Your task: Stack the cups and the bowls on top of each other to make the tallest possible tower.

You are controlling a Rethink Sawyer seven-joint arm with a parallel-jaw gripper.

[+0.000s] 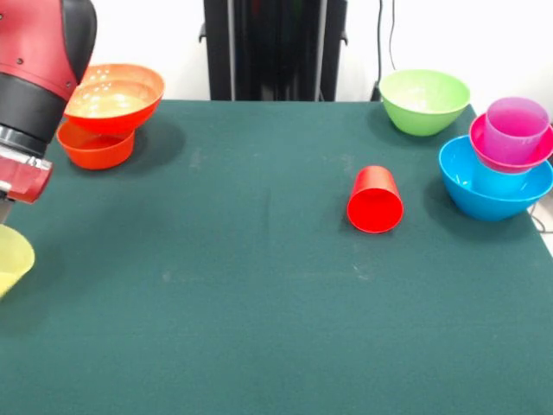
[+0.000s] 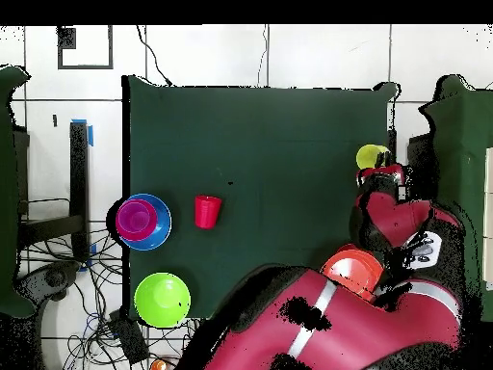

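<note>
My gripper (image 1: 7, 206) hangs at the table's left edge in the front view, right above a yellow cup (image 1: 10, 259) that the picture's edge cuts off. It holds the cup. In the overhead view the gripper (image 2: 381, 174) holds the yellow cup (image 2: 371, 156). A red cup (image 1: 376, 201) lies on its side mid-table, mouth towards the camera. A wide orange bowl (image 1: 114, 95) sits on a small orange bowl (image 1: 93, 147). At the right, a blue bowl (image 1: 492, 194) carries a light blue cup (image 1: 503, 180), a magenta bowl (image 1: 480, 138) and a purple cup (image 1: 517, 128). A lime green bowl (image 1: 423, 100) stands alone.
The table is covered in dark green cloth (image 1: 259, 285). The black pedestal (image 1: 275, 47) stands behind its far edge. In the overhead view the arm (image 2: 318, 328) covers part of the orange bowls (image 2: 351, 270), and cables lie on the floor beside the lime bowl (image 2: 162, 299).
</note>
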